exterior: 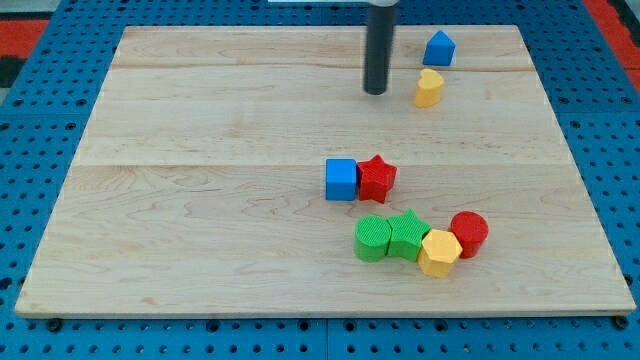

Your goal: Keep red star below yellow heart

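Rod straight down at the view's top, my tip [376,92] resting on the wooden board [200,200], just left of the yellow heart [429,88] with a small gap between them. No claw here, only the bare rod, so nothing is held. Blue block [438,48], house-like in shape, sits just above the heart. Down at mid-board, the red star [377,179] touches a blue cube [341,179] on its left, well below the heart. Lower still, a tight cluster: green cylinder [373,238], green star [407,235], yellow hexagon [439,251], red cylinder [468,232].
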Robot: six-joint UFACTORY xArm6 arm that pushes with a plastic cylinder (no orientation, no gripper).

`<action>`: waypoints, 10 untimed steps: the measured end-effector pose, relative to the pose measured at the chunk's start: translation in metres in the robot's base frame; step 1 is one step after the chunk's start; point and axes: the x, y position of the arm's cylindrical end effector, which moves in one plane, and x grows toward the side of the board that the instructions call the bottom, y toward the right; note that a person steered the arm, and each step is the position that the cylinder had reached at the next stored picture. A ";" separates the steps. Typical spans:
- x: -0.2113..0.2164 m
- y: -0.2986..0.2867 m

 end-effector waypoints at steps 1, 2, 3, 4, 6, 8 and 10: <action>0.005 0.024; 0.014 0.047; 0.014 0.046; 0.115 0.036; 0.159 -0.029; 0.197 -0.049; 0.164 -0.096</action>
